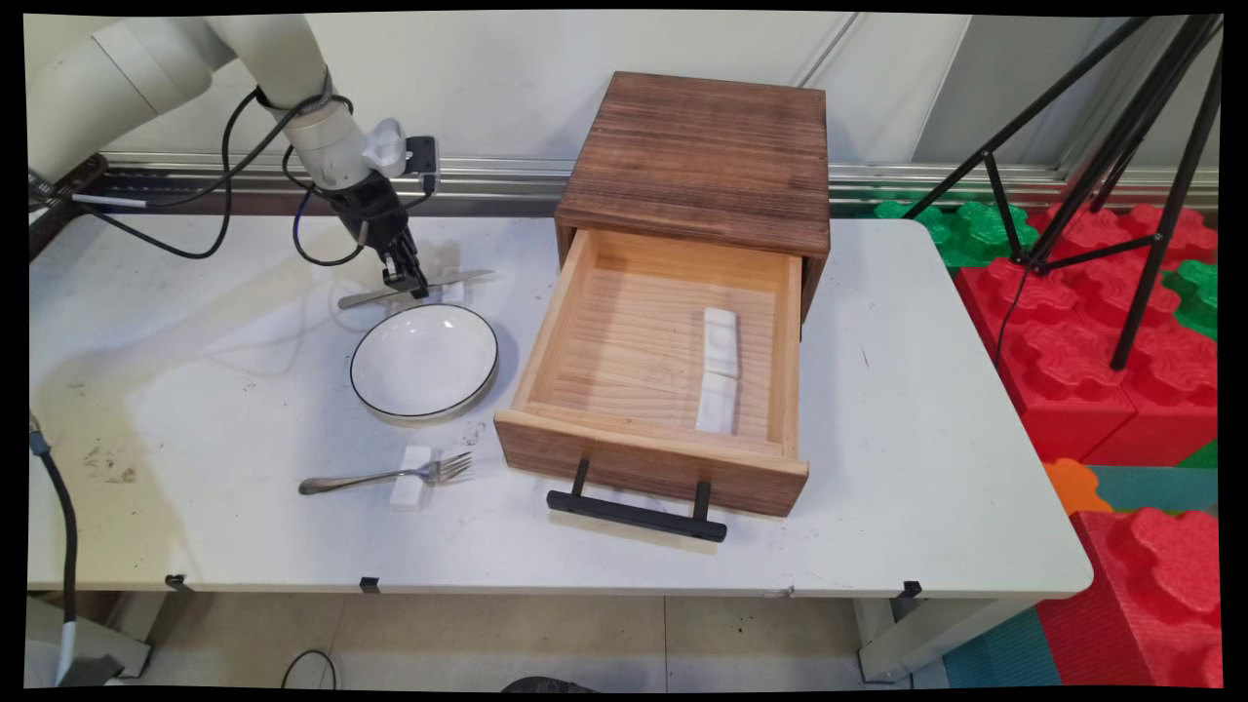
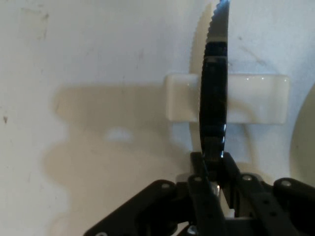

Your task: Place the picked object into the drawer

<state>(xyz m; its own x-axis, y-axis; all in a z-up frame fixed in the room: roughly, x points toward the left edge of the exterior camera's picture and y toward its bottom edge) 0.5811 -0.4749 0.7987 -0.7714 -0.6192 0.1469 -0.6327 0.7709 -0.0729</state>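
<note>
The black gripper (image 1: 417, 286) has its fingers clamped on a table knife (image 1: 414, 289), whose serrated blade lies across a small white rest (image 2: 256, 98) on the white table (image 1: 926, 439). Just in front sits a white plate (image 1: 424, 361). A fork (image 1: 390, 477) lies nearer, beside an open wooden drawer (image 1: 653, 390).

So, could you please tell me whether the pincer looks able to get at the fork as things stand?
Probably not yet: the pincer is shut on the knife; otherwise the fork lies uncovered on its rest.
</note>
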